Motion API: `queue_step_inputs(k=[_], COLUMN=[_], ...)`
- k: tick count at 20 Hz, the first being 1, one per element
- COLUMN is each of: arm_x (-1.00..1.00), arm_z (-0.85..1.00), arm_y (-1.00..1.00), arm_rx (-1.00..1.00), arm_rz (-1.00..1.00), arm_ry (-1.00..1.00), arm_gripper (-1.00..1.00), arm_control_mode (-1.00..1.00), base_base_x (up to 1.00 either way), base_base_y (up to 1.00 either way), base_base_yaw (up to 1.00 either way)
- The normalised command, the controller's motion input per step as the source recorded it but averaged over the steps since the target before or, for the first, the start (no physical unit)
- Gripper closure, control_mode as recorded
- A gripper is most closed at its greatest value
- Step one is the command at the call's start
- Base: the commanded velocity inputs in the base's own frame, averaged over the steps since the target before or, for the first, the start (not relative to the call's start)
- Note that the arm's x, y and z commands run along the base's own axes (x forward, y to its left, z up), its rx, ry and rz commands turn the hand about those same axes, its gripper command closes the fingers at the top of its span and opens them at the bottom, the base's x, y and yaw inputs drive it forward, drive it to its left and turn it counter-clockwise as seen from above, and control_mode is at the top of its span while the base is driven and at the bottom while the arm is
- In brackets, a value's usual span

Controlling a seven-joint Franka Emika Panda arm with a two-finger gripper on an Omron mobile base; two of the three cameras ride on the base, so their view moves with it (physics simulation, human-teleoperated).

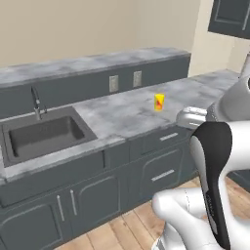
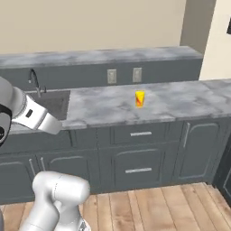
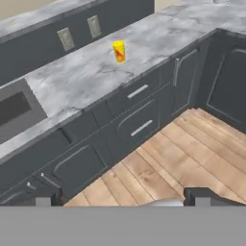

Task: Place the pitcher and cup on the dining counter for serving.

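Your cup (image 1: pixel 159 102) stands upright on the lower bench (image 1: pixel 127 114), about midway between its front edge and the dark back panel, to the right of the sink (image 1: pixel 44 134) and a little right of the two wall outlets (image 1: pixel 125 81). Nothing touches it. Behind and above it runs the raised dining counter (image 1: pixel 97 61), its marble top bare as far as you can see. The pitcher cannot be made out here, so you will have to find it.

Your hand (image 3: pixel 122 202) is released, jaws spread wide and holding nothing, well back from the bench and looking down over the wooden floor (image 3: pixel 182 153) and the drawers (image 3: pixel 139 108) toward the cup.

By my reading, nothing is served yet: the cup is still to be grasped and lifted to the dining counter, and the pitcher too.
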Motion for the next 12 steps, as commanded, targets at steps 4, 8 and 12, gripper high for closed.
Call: queue_step_inputs(k=[4,8,12], arm_x=[0.0,0.0,0.0], arm_z=[0.0,0.0,0.0], arm_y=[0.0,0.0,0.0], arm_rx=[0.0,0.0,0.0], arm_rz=[0.0,0.0,0.0], arm_ry=[0.0,0.0,0.0], arm_gripper=[-1.0,-1.0,-1.0], arm_control_mode=[1.0,1.0,1.0], base_base_x=[0.96,0.4,0.13], base_base_y=[-0.86,-0.99,-0.86], base_base_yaw=[0.56,0.38,0.3])
